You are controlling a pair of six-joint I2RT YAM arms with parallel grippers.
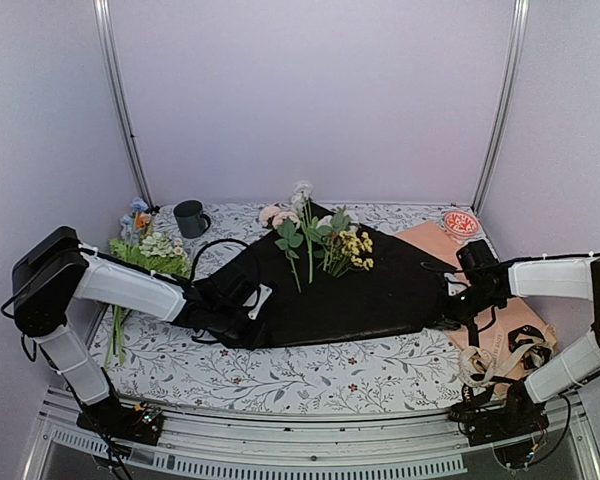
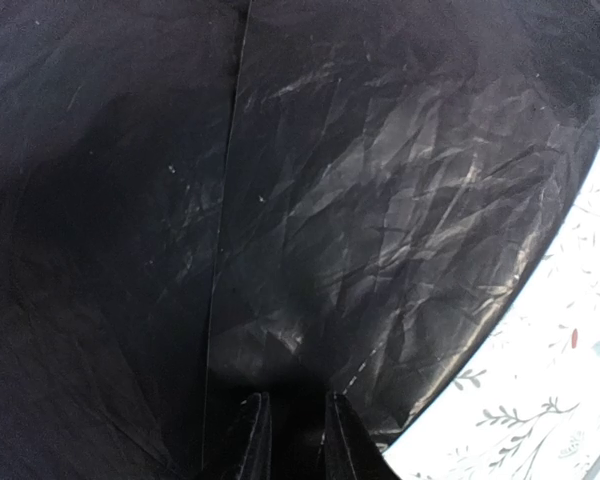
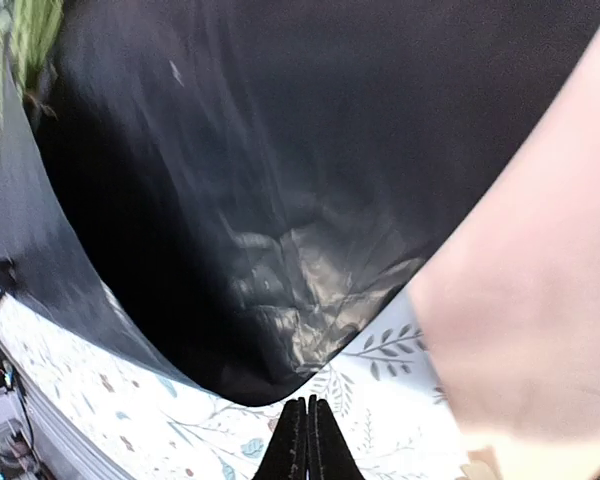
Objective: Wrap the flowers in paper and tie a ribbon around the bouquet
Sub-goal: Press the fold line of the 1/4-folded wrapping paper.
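The black paper (image 1: 380,290) lies spread across the middle of the table. The flowers (image 1: 302,240), with pale blooms and green stems, rest on its far part beside a small yellow sprig (image 1: 357,250). No wrapped bouquet is in view. My left gripper (image 1: 242,302) lies low at the sheet's left edge. In the left wrist view its jaws (image 2: 298,425) stand a little apart over the glossy paper (image 2: 380,230); whether paper sits between them is hidden in the dark. My right gripper (image 3: 306,405) is shut and empty, on the cloth just off the paper's corner (image 3: 280,330). The cream ribbon (image 1: 487,368) lies near right.
A peach sheet (image 1: 515,325) lies under the ribbon at the right, with a red-and-white round thing (image 1: 461,222) behind it. A dark mug (image 1: 191,218) and a leftover bunch of flowers (image 1: 150,248) stand at the back left. A floral cloth (image 1: 320,375) covers the table.
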